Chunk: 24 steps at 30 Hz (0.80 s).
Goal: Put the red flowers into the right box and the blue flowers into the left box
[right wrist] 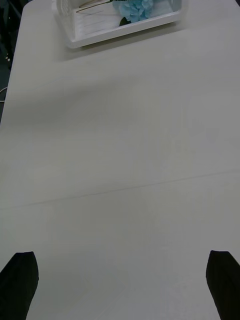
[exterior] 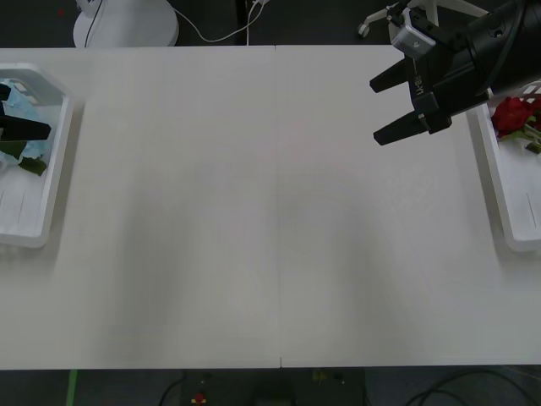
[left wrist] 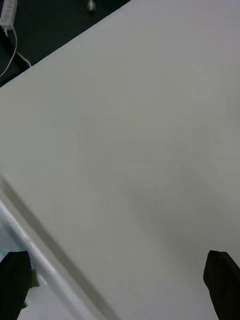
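Observation:
The left box [exterior: 52, 182] sits at the table's far left edge with blue flowers [exterior: 24, 100] lying in it. One black finger [exterior: 27, 128] of my left gripper [left wrist: 120, 287] reaches over that box; the gripper is open and holds nothing. At the far right edge stands the right box [exterior: 505, 199], and red flowers [exterior: 510, 113] lie in its far end. Just left of that box, above the table, my right gripper [exterior: 374, 112] hangs open with nothing in it. The right wrist view looks across the table to the left box [right wrist: 120, 27] and the blue flowers [right wrist: 136, 9].
The white table [exterior: 270, 220] has a seam down its middle. Behind its far edge stand a white round base [exterior: 125, 25], a cable [exterior: 221, 35] and a wheeled chair leg [exterior: 382, 19]. The left box's rim [left wrist: 27, 245] crosses the left wrist view.

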Available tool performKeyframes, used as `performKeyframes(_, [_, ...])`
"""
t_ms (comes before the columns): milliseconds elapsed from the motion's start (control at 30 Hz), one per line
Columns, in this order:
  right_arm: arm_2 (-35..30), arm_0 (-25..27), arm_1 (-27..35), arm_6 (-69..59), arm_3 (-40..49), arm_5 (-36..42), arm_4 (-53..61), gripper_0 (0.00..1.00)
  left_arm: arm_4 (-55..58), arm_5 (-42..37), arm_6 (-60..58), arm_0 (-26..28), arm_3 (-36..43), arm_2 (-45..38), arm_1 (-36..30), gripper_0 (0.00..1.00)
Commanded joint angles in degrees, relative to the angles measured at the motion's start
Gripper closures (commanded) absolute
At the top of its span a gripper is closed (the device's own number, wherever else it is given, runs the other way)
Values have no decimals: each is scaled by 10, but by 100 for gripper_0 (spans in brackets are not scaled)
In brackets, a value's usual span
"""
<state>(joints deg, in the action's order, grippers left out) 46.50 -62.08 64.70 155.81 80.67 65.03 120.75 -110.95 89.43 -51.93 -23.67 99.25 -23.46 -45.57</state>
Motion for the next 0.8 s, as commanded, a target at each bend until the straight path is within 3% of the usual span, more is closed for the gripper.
performKeyframes(33, [-6,0,18,-8,10,-4,-3,3,70,-13,-79,5,21,18,16,0])
performKeyframes(300, [-6,0,18,-8,10,-4,-3,3,118,-61,-133,-1,36,100,20,0])
performKeyframes(600, [-6,0,18,-8,10,-4,-3,3,182,-85,-181,-2,25,108,45,0])
performKeyframes(800, [-6,0,18,-8,10,-4,-3,3,333,-181,-154,-1,-23,163,39,0])
